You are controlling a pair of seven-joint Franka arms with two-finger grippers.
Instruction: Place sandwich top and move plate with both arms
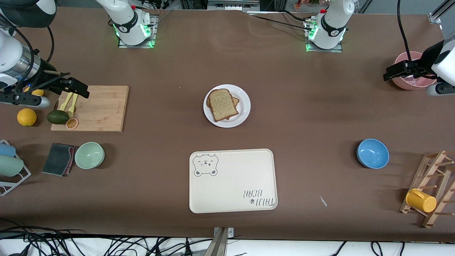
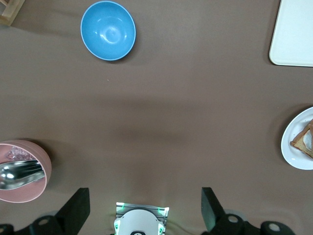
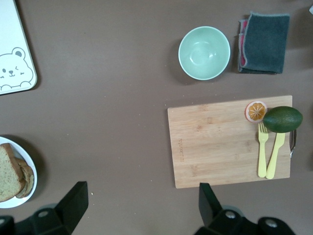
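The left gripper (image 1: 389, 75) hangs spread over a pink bowl (image 1: 412, 71); the right gripper (image 1: 82, 90), also spread, over a board (image 1: 99, 108). The bread top (image 1: 222, 104) lies on the plate (image 1: 244, 106), at twelve o'clock from a tray (image 1: 233, 181) lettered "TAIJI BEAR", seen upside down. Only the left wrist view shows a spoon (image 2: 19, 174) in the pink bowl and egg white (image 2: 308, 139) under the bread.

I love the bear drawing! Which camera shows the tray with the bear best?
The front view shows it best: the whole cream tray lies there, bear and lettering included. The right wrist view shows only a corner with the bear. The left wrist view shows only a plain corner.
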